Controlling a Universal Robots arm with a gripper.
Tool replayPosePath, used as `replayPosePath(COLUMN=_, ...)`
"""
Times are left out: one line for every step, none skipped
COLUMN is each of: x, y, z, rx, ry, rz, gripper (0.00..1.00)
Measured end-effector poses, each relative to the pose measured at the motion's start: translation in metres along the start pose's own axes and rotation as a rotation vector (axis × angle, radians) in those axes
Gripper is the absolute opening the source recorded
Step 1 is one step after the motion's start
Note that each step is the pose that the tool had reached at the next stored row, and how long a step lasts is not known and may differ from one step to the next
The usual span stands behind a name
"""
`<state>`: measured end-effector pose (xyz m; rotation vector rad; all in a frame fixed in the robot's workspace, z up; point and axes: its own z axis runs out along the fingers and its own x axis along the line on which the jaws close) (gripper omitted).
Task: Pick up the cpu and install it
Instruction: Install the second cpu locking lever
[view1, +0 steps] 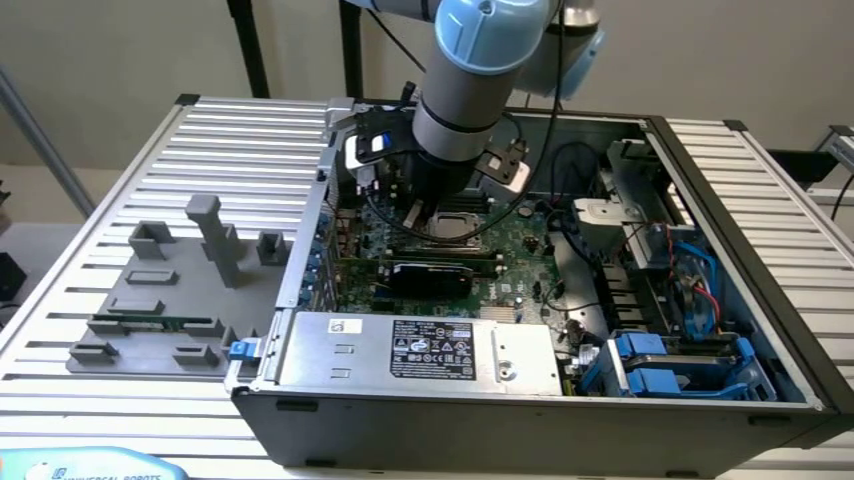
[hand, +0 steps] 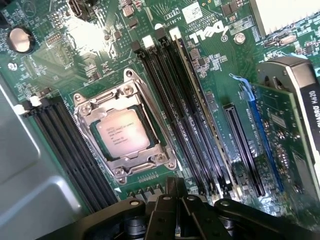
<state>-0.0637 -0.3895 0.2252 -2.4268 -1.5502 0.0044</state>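
We see the cpu (hand: 122, 132) already seated in its socket (hand: 95, 102) on the green board (hand: 210, 60) inside the computer case (view1: 534, 400). Our tool (hand: 175, 192) hangs just above it, jaws together and holding nothing; the placing looks done.

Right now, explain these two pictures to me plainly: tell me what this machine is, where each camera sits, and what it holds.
It is a robot arm reaching into an open computer case that lies on a slatted table. The exterior view looks from outside; the wrist view looks down from the arm at the green motherboard. The cpu sits inside its metal socket frame. The gripper is shut above the board and holds nothing. Grey fixture blocks and a green memory stick lie on the table beside the case.
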Motion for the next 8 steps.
replayPosePath(x=0.0001, y=-0.0002, z=-0.0011, rx=0.0001, ry=-0.0002, rz=0.0, gripper=0.11)
replayPosePath(x=0.0002, y=-0.0003, z=-0.0012, rx=0.0001, ry=-0.0002, rz=0.0, gripper=0.11)
replayPosePath(x=0.0002, y=-0.0003, z=-0.0012, rx=0.0001, ry=-0.0001, rz=0.0, gripper=0.11)
replayPosePath(x=0.0002, y=-0.0003, z=-0.0012, rx=0.0001, ry=0.0, rz=0.0, gripper=0.11)
replayPosePath(x=0.0002, y=-0.0003, z=-0.0012, rx=0.0001, ry=-0.0002, rz=0.0, gripper=0.11)
replayPosePath(x=0.0002, y=-0.0003, z=-0.0013, rx=0.0001, ry=-0.0003, rz=0.0, gripper=0.11)
replayPosePath(x=0.0002, y=-0.0003, z=-0.0013, rx=0.0001, ry=-0.0003, rz=0.0, gripper=0.11)
replayPosePath(x=0.0002, y=-0.0003, z=-0.0012, rx=0.0001, ry=-0.0002, rz=0.0, gripper=0.11)
